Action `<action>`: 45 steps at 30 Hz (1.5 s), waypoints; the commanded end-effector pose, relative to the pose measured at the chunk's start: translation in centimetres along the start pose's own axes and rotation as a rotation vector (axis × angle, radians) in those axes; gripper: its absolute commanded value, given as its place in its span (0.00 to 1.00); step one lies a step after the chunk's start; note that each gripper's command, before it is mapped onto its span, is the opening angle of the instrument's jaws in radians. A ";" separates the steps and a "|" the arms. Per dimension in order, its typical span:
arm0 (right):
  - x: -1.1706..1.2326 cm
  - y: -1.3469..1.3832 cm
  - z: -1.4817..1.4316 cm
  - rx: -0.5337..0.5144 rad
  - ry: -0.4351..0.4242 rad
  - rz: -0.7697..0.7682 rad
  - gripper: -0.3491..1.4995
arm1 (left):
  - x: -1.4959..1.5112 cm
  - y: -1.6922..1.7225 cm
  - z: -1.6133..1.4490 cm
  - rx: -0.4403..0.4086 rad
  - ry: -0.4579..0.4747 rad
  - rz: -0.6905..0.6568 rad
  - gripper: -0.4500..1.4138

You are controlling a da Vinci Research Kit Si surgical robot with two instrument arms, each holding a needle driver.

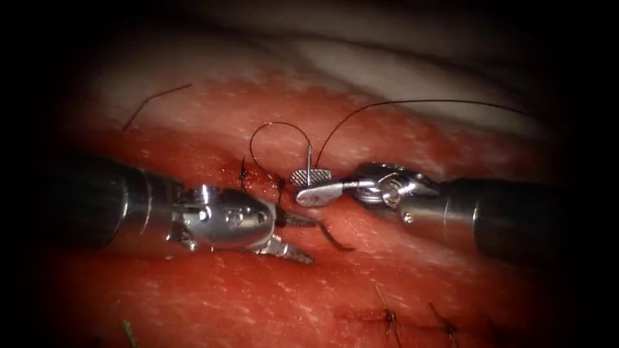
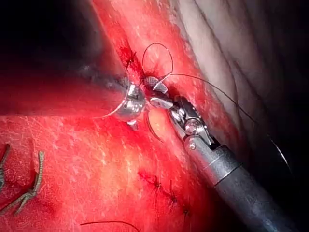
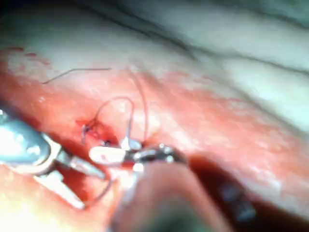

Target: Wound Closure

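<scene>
At the cut in the tissue (image 1: 213, 122), my right tool (image 1: 311, 185) comes in from the right, its jaws open around the needle (image 1: 309, 158). The needle's upper end stands up above the jaws; its dark lower curve (image 1: 336, 238) runs down over the tissue, as the left wrist view also shows at the needle (image 2: 152, 129). Thread (image 1: 412, 102) arcs off to the right from the jaws, and a small loop (image 1: 271, 125) rises to their left. My left tool (image 1: 302, 237) is open and holds nothing, its upper jaw tip close to the needle's lower curve.
Dark stitches (image 1: 244, 173) sit just left of the right tool's jaws. Two earlier stitches (image 1: 390, 316) lie low on the right. A loose thread end (image 1: 155, 100) rests on the tissue at the upper left. Red fluid wets the cut.
</scene>
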 end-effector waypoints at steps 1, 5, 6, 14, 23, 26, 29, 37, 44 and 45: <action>0.01 0.02 0.01 -0.007 -0.018 -0.028 0.86 | 0.01 0.04 0.08 0.012 0.012 0.003 0.59; 0.04 0.01 -0.09 -0.008 -0.035 -0.050 0.86 | 0.08 0.07 0.07 0.027 0.036 0.010 0.59; 0.06 0.02 -0.15 -0.018 -0.036 -0.056 0.86 | 0.11 0.07 0.06 0.033 0.044 0.014 0.59; 0.13 0.00 -0.28 -0.036 -0.025 -0.050 0.88 | 0.13 0.02 0.11 0.058 0.054 0.020 0.58; 0.21 -0.02 -0.52 -0.073 -0.002 -0.051 0.88 | 0.15 -0.07 0.28 0.104 0.089 -0.004 0.49; 0.23 0.00 -0.62 -0.092 0.011 -0.051 0.88 | 0.10 -0.04 0.18 0.100 0.114 -0.004 0.16; 0.24 0.01 -0.67 -0.099 0.016 -0.057 0.88 | 0.11 -0.02 0.05 0.103 0.159 -0.049 0.05; 0.19 -0.03 -0.60 -0.086 0.004 -0.091 0.87 | 0.33 0.05 -0.32 -0.026 0.337 -0.293 0.05; 0.17 -0.06 -0.58 -0.075 -0.004 -0.091 0.87 | 0.56 0.16 -0.56 -0.258 0.500 -0.575 0.05; 0.17 -0.06 -0.58 -0.072 -0.006 -0.091 0.87 | 0.58 0.16 -0.60 -0.299 0.508 -0.632 0.05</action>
